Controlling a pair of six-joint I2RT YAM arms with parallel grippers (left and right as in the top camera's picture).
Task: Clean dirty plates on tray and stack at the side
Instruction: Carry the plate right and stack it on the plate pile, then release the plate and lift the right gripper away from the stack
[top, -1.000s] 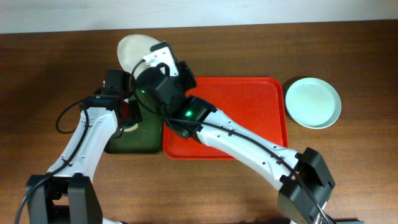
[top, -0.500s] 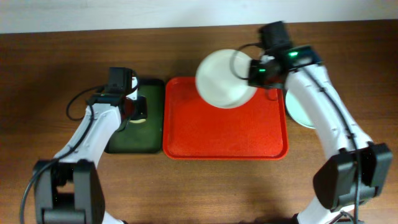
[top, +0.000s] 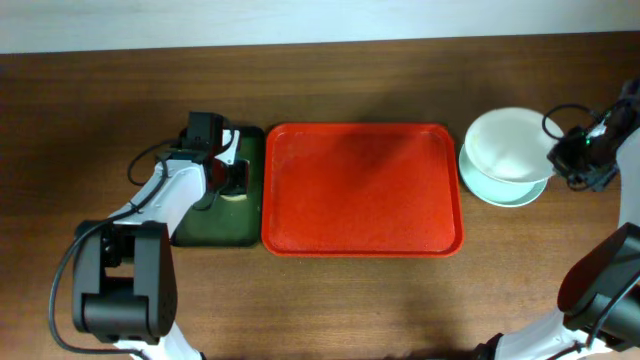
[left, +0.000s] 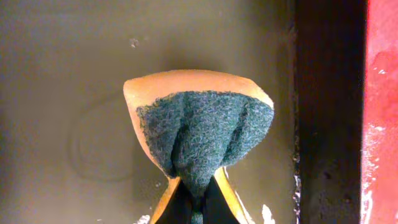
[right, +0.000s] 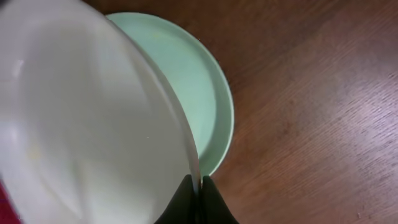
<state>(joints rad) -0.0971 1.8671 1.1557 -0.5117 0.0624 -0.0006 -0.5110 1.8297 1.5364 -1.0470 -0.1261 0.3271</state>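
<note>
White plate (top: 508, 146) at 3 o'clock side of table (top: 400, 300), overlapping pale green plate (top: 497, 187), offset toward 12; contact between them unclear. Right gripper (right: 196, 198) jaws pinching white plate's rim at its 3 o'clock edge. Plate round, no long axis, hollow face up. Red tray (top: 362, 190) just beside at 9 o'clock. Beyond, dark green tray (top: 212, 228); left gripper (left: 196, 200) jaws pinching folded sponge (left: 199, 127) over it.

On table (top: 100, 80): red tray (top: 362, 190), green tray (top: 214, 234), pale green plate (top: 499, 193).
</note>
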